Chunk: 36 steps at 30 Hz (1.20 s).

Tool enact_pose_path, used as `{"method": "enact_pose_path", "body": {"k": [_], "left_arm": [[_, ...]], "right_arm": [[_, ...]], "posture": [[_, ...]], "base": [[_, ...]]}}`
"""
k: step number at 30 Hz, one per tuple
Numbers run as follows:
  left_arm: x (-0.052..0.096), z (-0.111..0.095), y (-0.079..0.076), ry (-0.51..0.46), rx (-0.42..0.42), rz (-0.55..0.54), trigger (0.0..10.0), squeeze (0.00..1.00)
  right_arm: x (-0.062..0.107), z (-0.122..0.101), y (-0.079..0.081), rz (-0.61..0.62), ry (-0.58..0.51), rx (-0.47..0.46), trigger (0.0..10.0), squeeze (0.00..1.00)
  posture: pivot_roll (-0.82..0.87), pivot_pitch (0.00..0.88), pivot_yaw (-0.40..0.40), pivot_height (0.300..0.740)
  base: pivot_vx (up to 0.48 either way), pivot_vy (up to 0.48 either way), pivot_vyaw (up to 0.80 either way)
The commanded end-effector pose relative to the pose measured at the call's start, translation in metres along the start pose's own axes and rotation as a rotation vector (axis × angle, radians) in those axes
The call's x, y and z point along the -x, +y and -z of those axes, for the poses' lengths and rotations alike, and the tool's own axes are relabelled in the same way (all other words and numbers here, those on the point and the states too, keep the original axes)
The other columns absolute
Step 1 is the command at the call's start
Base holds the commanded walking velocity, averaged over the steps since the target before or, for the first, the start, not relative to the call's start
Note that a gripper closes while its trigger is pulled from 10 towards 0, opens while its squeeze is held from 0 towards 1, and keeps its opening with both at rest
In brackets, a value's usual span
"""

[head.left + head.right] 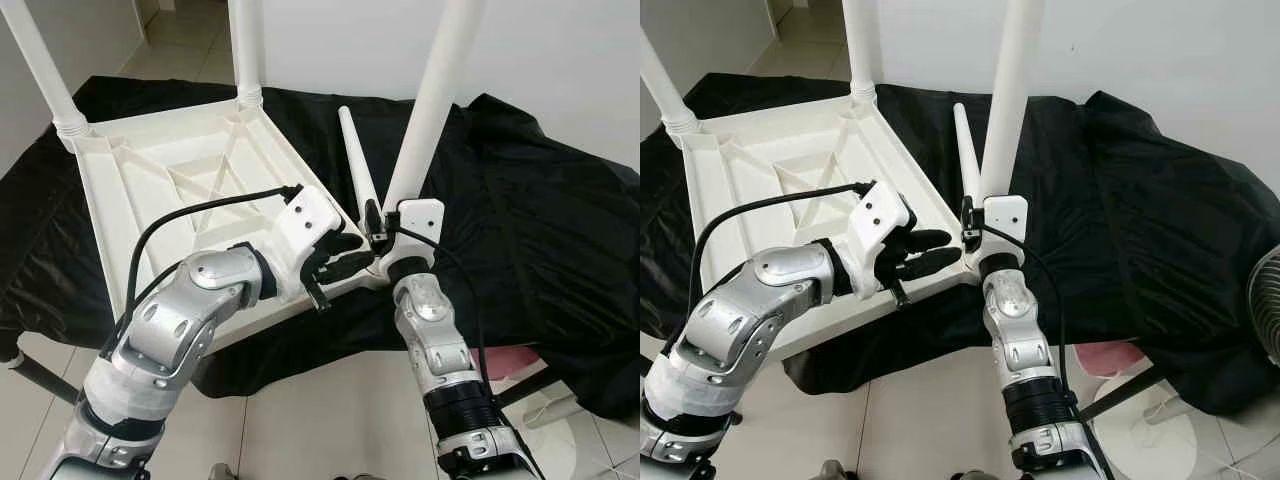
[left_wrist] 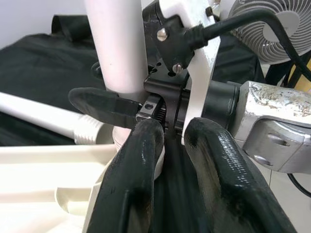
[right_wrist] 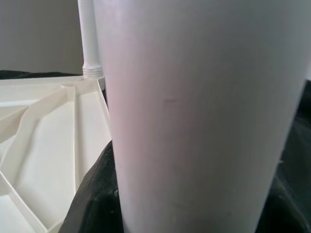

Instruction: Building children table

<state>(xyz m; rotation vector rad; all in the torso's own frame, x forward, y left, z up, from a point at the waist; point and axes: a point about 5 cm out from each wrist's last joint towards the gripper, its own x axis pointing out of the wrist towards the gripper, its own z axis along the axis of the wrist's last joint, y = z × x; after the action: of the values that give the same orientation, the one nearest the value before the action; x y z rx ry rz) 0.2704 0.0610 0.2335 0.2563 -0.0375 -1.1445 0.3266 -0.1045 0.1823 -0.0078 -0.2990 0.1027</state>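
Right gripper [image 1: 975,228] is clamped on the table leg [image 1: 1006,100] just above the near corner socket of the upturned tabletop [image 1: 790,170]. Left gripper [image 1: 930,252], fingers slightly spread and holding nothing, hovers near that same corner. Two more legs are already seated at the far corners; a spare leg [image 1: 966,150] lies on the black cloth [image 1: 1140,200] beyond the corner. Risk, judged: leg is tilted, so cross-threading or a popped seat is likely if turned off-axis.
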Motion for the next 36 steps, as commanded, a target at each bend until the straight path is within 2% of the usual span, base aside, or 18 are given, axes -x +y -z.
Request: {"method": "enact_pose_path", "body": {"k": [1,5,6,7,8,11,15,21,22,23,26,29,32,36], "left_arm": [[0.001,-0.006,0.007,-0.022,-0.022,-0.053,10.0,0.00],[0.002,-0.008,0.015,-0.036,0.014,-0.063,10.0,0.00],[0.001,-0.009,0.018,-0.041,0.024,-0.062,10.0,0.64],[0.001,-0.009,0.018,-0.041,0.024,-0.062,10.0,0.64],[0.000,-0.010,0.019,-0.046,0.036,-0.065,10.0,1.00],[-0.001,-0.014,0.025,-0.061,0.032,-0.065,10.0,1.00],[0.000,-0.021,0.030,-0.072,-0.001,-0.047,10.0,1.00],[-0.004,-0.035,0.028,-0.134,0.004,0.007,10.0,1.00],[-0.005,-0.039,0.027,-0.152,0.007,0.019,10.0,0.56],[-0.007,-0.041,0.026,-0.163,0.006,0.033,10.0,0.00],[-0.009,-0.046,0.025,-0.181,0.007,0.038,10.0,0.00],[-0.012,-0.050,0.026,-0.205,0.043,0.039,10.0,0.00],[-0.015,-0.055,0.026,-0.228,0.086,0.043,10.0,0.00],[-0.020,-0.059,0.027,-0.226,0.091,0.034,10.0,0.00]], "right_arm": [[-0.003,-0.011,-0.004,-0.006,-0.029,-0.001,10.0,0.00],[-0.007,-0.019,-0.009,-0.033,-0.038,0.017,10.0,0.00],[-0.010,-0.021,-0.014,-0.043,-0.032,0.030,10.0,0.00],[-0.010,-0.021,-0.014,-0.043,-0.032,0.030,10.0,0.00],[-0.012,-0.022,-0.016,-0.049,-0.030,0.032,10.0,0.00],[-0.018,-0.027,-0.023,-0.103,-0.029,0.071,10.0,0.00],[-0.022,-0.030,-0.030,-0.167,0.000,0.074,10.0,0.00],[-0.022,-0.025,-0.037,-0.268,0.076,0.095,10.0,0.00],[-0.021,-0.022,-0.038,-0.306,0.100,0.101,10.0,0.00],[-0.020,-0.019,-0.039,-0.337,0.119,0.110,10.0,0.00],[-0.017,-0.016,-0.041,-0.386,0.147,0.115,10.0,0.00],[-0.012,-0.016,-0.039,-0.459,0.156,0.123,10.0,0.00],[-0.005,-0.016,-0.032,-0.574,0.158,0.136,10.0,0.00],[0.004,-0.017,-0.022,-0.687,0.163,0.125,10.0,0.00]], "posture": [[0.04,0.040,-0.074,0.740],[0.04,0.031,-0.075,0.740],[0.04,0.027,-0.073,0.740],[0.04,0.027,-0.073,0.740],[0.04,0.025,-0.072,0.740],[0.03,0.015,-0.071,0.740],[0.03,0.006,-0.073,0.740],[0.03,0.000,-0.072,0.740],[0.03,0.000,-0.072,0.740],[0.03,0.000,-0.071,0.740],[0.03,0.000,-0.071,0.740],[0.03,0.000,-0.066,0.740],[0.03,0.000,-0.064,0.740],[0.03,0.000,-0.062,0.740]], "base": [[0.000,0.000,0.00],[0.000,0.000,0.00],[0.000,0.000,0.00],[0.000,0.000,0.00],[0.000,0.000,0.00],[0.000,0.000,0.00],[0.000,0.000,0.00],[0.000,0.000,0.00],[0.000,0.000,0.00],[0.000,0.000,0.00],[0.000,0.000,0.00],[0.000,0.000,0.00],[0.000,0.000,0.00],[0.000,0.000,0.00]]}}
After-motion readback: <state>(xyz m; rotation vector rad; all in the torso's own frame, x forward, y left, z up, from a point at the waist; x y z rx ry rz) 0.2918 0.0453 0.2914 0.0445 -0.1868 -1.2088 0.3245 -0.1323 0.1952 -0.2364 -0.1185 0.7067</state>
